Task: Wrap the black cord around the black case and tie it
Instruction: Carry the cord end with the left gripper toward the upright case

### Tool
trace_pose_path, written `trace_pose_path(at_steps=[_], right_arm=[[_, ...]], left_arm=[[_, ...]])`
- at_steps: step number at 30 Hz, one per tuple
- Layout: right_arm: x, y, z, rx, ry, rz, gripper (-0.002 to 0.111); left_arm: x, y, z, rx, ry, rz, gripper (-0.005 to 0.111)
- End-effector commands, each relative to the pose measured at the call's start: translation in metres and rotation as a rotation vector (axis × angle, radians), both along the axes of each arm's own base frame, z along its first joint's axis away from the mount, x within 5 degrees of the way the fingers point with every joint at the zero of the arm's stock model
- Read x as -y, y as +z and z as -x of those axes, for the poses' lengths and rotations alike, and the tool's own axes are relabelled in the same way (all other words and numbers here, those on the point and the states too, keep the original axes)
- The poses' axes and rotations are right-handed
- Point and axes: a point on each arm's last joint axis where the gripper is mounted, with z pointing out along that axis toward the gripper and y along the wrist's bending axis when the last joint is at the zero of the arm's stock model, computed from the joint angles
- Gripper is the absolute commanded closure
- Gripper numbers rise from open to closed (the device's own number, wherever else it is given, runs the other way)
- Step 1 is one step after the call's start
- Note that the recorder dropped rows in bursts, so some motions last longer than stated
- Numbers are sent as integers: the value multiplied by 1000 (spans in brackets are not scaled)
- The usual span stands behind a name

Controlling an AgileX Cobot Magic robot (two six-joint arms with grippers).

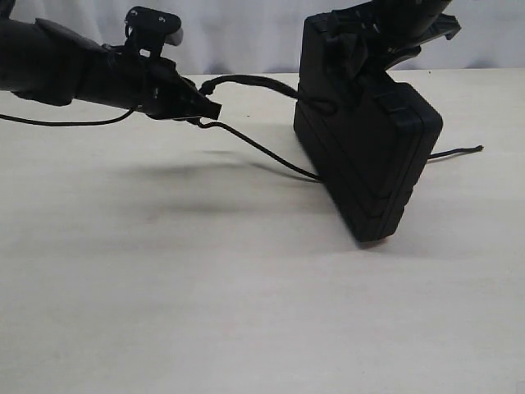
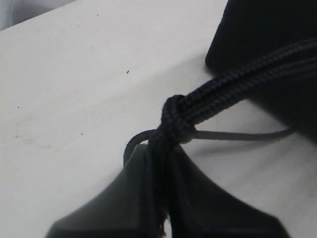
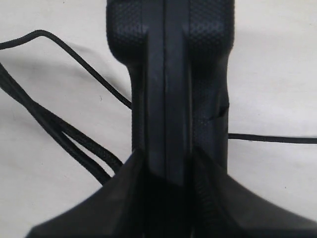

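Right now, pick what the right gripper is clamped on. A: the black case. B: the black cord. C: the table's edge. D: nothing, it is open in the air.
A: the right gripper has a finger on each face of the black case, which stands on edge; the black cord is in the left gripper.

The exterior camera sits low, looking slightly down across the pale tabletop [image 1: 205, 312] toward the white backdrop [image 1: 246, 33]. Each wrist camera faces forward from very close, the left onto the thick braided black cord [image 2: 223, 94], the right onto the flat matte black plastic case [image 3: 168, 74]; all three share both
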Motion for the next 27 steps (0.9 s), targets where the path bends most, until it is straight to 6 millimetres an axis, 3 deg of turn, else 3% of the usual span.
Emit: trace_pose_path(at_steps=[1,7,13,17,22,27], right_arm=[[5,4,0,26,0,24,104],[5,4,0,26,0,24,104],[5,4,0,26,0,24,104],[4,4,0,25,3,18,104],[4,4,0,25,3,18,104],[4,4,0,25,3,18,104]], left_arm=[[6,9,0,15,-7,121,107],[9,11,1,45,-37,139,107],[12,8,3,86,-87,30,107],[26,7,8,122,-99,-34,107],[37,7,12,118,-48,-32,107],[36,10,9,94,16,31,107]])
